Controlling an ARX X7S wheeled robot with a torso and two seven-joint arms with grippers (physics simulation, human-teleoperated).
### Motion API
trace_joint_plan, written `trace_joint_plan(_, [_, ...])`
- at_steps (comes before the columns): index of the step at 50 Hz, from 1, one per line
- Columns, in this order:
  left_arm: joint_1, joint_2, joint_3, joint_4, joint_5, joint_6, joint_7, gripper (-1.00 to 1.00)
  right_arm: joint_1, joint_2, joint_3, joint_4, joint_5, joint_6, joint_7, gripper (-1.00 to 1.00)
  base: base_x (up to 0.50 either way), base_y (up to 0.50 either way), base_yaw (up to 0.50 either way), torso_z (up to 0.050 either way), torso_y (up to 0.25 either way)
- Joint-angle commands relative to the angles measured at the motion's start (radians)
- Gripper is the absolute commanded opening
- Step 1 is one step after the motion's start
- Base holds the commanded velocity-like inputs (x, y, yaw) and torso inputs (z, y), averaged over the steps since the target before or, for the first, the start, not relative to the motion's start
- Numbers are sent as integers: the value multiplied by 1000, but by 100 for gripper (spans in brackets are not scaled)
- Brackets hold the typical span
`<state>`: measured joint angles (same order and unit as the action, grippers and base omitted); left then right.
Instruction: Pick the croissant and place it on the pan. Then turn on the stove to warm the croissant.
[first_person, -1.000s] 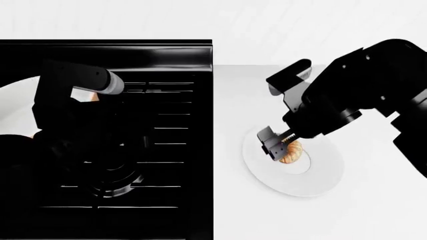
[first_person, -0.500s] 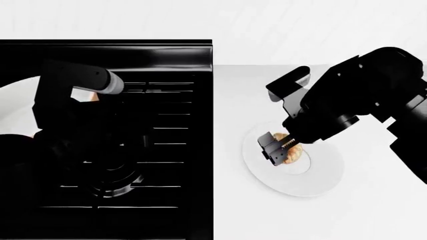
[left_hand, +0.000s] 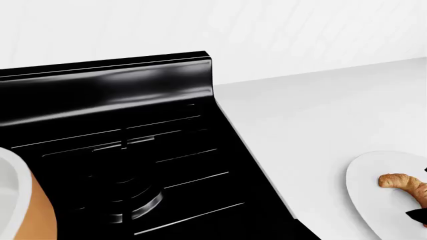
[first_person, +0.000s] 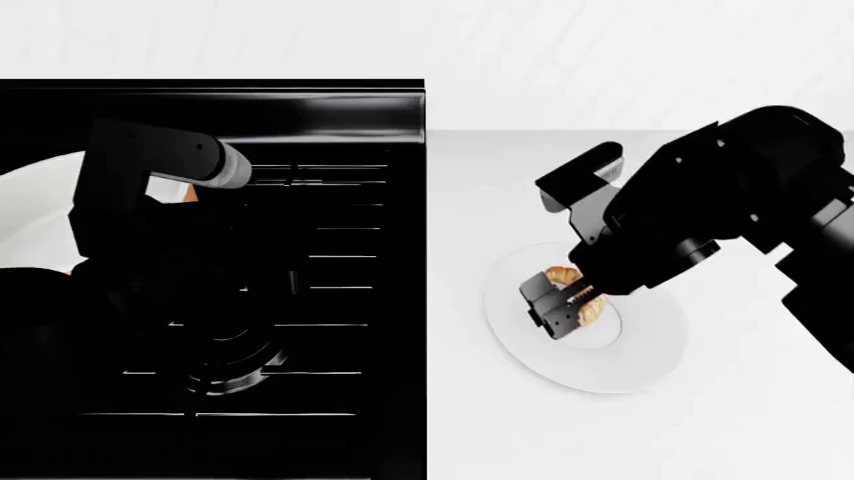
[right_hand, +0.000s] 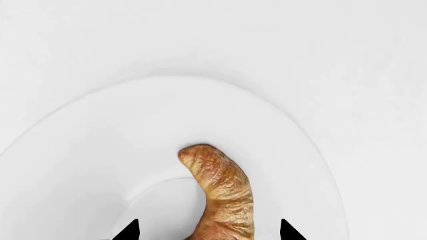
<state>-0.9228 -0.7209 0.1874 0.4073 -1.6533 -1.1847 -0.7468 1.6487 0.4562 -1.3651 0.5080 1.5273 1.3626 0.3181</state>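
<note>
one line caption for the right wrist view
Open right gripper straddling the croissant on the white plate.

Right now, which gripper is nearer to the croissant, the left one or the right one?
The right. The right gripper stands over the croissant on the plate, one finger either side. The left arm is far off, over the stove.

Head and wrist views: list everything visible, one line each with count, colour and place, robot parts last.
croissant: one, golden-brown, lying on the plate between the right gripper's fingertips.
plate: one, white, round, on the counter right of the stove.
pan: one, orange-tan outside with white interior, on the stove's left part, mostly hidden by the left arm in the head view.
stove: one, glossy black with grid grates, left of the counter.
counter: one, white, right of the stove.
right gripper: one, black, open, straddling the croissant.
left gripper: one, black, over the stove.
</note>
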Motion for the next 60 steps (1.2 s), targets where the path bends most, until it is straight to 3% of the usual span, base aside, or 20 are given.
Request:
trace_joint_plan(1, [2, -1, 7, -1, 3, 6, 1, 100, -5, 7, -4, -3, 4, -5, 5, 100, 0, 0, 0, 0, 0])
trace_joint_plan(9, [0, -2, 10, -2, 6, 9, 4, 100, -3, 6, -13, -3, -4, -8, -6, 100, 0, 0, 0, 0, 0])
trace_joint_plan(10, [0, -2, 11, -2, 8, 10, 6, 100, -2, 6, -16, -6, -8, -9, -10, -100, 0, 0, 0, 0, 0])
trace_joint_plan(37, [4, -15, 8, 12, -6, 27, 3, 100, 71, 29, -4, -106, -11, -17, 20, -100, 0, 0, 0, 0, 0])
trace_joint_plan(60, [-2, -37, -12, 79, -84, 51, -48, 100, 76, 162, 112, -349, 193, -53, 279, -100, 0, 0, 0, 0, 0])
